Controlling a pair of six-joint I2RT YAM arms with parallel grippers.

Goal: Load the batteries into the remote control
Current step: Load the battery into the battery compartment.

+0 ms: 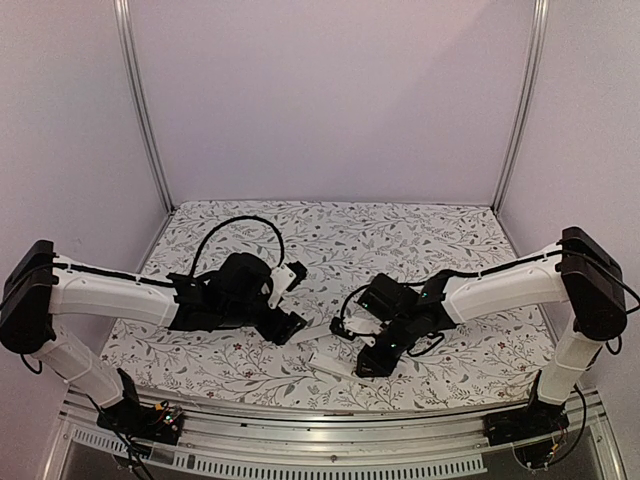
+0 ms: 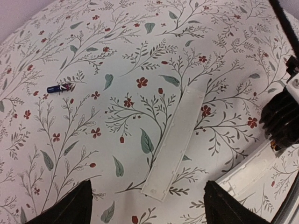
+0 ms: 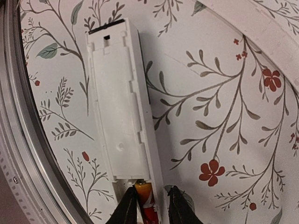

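The white remote control [image 3: 122, 100] lies back up on the flowered cloth with its long battery bay showing. A red and orange battery [image 3: 148, 204] sits in the bay's near end. My right gripper [image 3: 153, 208] straddles that battery and the remote's side wall. Its left finger touches the battery, and a sliver of cloth shows beside the right finger. In the top view the remote [image 1: 333, 363] lies just left of the right gripper [image 1: 368, 362]. A second battery [image 2: 58, 88], dark with a red end, lies alone far left. My left gripper [image 2: 149, 210] hangs wide open, holding nothing.
The thin flat white cover strip [image 2: 175, 142] lies on the cloth ahead of the left gripper. The table's metal rail [image 3: 9, 140] runs close along the remote's left. A broad white band [image 3: 261, 28] crosses the upper right corner of the right wrist view.
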